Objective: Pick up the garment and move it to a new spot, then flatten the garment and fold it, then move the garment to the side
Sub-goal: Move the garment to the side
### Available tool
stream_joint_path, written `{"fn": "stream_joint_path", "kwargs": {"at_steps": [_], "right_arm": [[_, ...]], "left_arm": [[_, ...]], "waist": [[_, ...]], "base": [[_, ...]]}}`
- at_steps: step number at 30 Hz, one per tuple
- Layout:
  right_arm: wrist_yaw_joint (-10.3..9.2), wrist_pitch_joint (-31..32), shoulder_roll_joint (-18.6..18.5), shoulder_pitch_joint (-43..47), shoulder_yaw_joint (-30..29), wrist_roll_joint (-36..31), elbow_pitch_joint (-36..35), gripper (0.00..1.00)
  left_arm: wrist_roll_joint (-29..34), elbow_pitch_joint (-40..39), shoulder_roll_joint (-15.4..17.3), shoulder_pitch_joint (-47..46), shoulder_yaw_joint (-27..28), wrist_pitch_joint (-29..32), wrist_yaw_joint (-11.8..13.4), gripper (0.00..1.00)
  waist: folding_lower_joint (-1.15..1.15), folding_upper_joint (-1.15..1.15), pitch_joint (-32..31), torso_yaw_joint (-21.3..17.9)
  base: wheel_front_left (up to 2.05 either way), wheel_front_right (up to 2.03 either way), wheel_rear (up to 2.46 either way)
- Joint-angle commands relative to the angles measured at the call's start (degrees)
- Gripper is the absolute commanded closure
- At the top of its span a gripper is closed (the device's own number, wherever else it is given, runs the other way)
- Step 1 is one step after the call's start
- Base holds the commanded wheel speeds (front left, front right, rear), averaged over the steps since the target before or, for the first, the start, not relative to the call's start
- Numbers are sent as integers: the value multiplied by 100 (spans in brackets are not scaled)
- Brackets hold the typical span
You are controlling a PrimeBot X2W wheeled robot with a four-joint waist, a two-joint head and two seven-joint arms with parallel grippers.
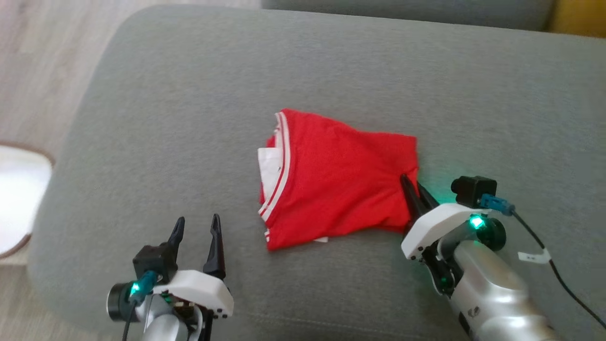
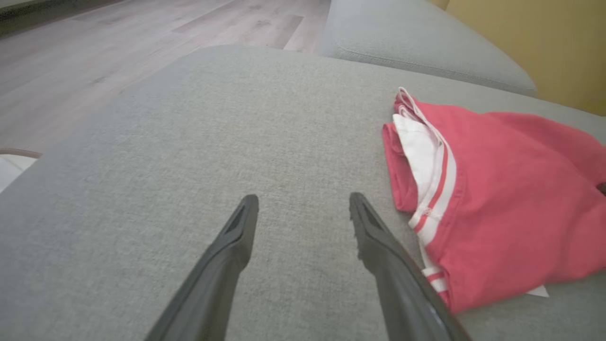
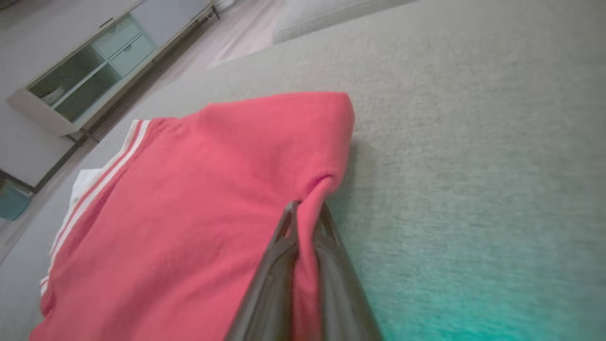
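The red garment [image 1: 338,177] lies folded into a compact rectangle in the middle of the grey cushion [image 1: 189,118], with its white-and-red striped trim along the left edge; its lettering is hidden. My right gripper [image 1: 413,189] is shut on the fold's right edge, and the right wrist view shows red cloth [image 3: 189,213] pinched between the fingers [image 3: 279,255]. My left gripper [image 1: 196,227] stands open over bare cushion, left of the garment [image 2: 497,199] and not touching it.
A second grey cushion [image 2: 416,42] lies beyond the first. Wooden floor [image 1: 38,61] runs along the left, with a pale round object [image 1: 19,199] at the left edge. A low cabinet [image 3: 94,61] stands across the room.
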Motion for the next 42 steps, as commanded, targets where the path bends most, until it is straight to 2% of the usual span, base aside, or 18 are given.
{"fn": "stream_joint_path", "kwargs": {"at_steps": [1,8,9,16,21,28,34,38,42], "right_arm": [[37,-127,55,-95,136,87,-57,100],[37,-241,55,-179,276,300,-148,100],[37,-241,55,-179,276,300,-148,100],[37,-258,55,-228,401,479,-378,100],[37,-261,41,-279,295,442,-577,100],[37,-262,-282,-515,-338,-109,-797,100],[37,-263,-456,-1156,-893,-972,-855,100],[37,-263,-755,-1529,-1581,-1751,-830,100],[37,-263,-1064,-1756,-2625,-2654,-626,100]], "left_arm": [[-20,-149,41,-252,208,-70,-13,0],[56,-89,41,-433,259,-70,-63,0],[56,-89,41,-433,259,-70,-63,0],[176,42,41,-630,413,-70,-139,0],[230,124,41,-715,479,-70,-203,0],[169,358,41,-947,159,-70,-268,0],[314,352,41,-955,236,-70,-215,0],[482,349,41,-1003,355,-70,-257,0],[575,315,41,-1016,424,-70,-305,0]], "waist": [[0,0,-65,-381],[0,0,-43,-1792],[0,0,-43,-1792],[0,0,116,-3265],[0,0,206,-3992],[0,0,358,-4073],[0,0,523,-3948],[0,0,675,-3635],[0,0,776,-3363]], "base": [[0,0,0],[0,0,0],[0,0,0],[0,0,0],[0,0,0],[0,0,0],[0,0,0],[0,0,0],[0,0,0]]}}
